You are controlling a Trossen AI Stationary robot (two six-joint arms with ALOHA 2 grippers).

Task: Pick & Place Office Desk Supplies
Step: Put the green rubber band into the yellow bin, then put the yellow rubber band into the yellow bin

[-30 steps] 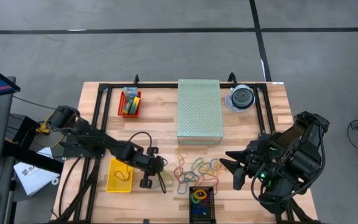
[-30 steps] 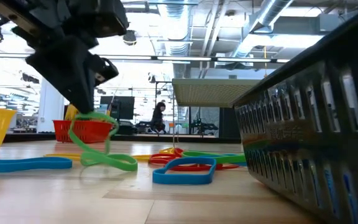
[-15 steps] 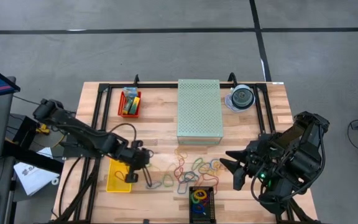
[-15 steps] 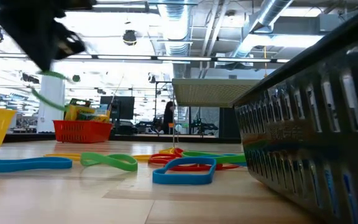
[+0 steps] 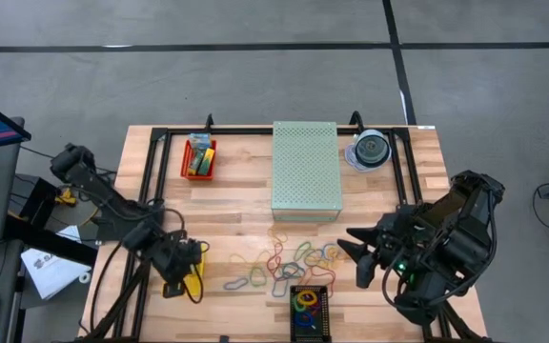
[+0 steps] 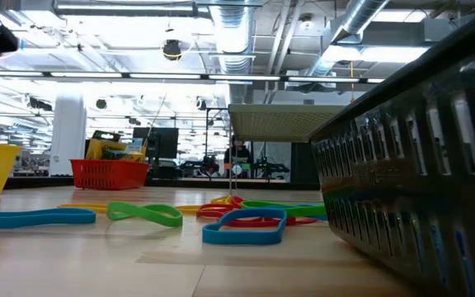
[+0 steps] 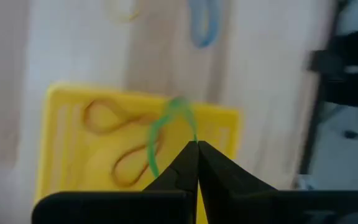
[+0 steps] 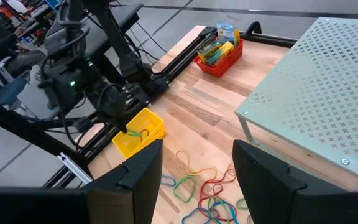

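Loose rubber bands [image 5: 294, 259] in several colours lie on the wood near the table's near edge; the low view shows a green band [image 6: 145, 214] and a blue one [image 6: 244, 229] lying flat. My left gripper [image 5: 187, 272] hovers over the yellow bin [image 5: 172, 282], shut on a green rubber band [image 7: 166, 127]. The yellow bin [image 7: 79, 137] has orange bands [image 7: 107, 115] on its floor. My right gripper [image 8: 197, 180] waits open near the table's right side, clear of the bands. Crayon boxes stand in the red basket [image 5: 198, 157]. My left gripper pinches the green rubber band [image 7: 188, 134] between its two fingertips [image 7: 185, 163], coming from above and pointing down. The thin loop is lifted clear and hangs slack below the tips, over the inside of the yellow bin.
A pale green perforated box [image 5: 305, 170] stands at the middle far side, and a clear disc case [image 5: 372, 150] is to its right. A black tray [image 5: 309, 310] holding bands sits at the near edge and fills the low view's right side [image 6: 419, 165]. Black frame rails border the table.
My left gripper has lifted a green band from the pile's left edge and carried it toward the table's left, ending over the yellow bin. It has left the low view. A second green band stays flat on the wood.
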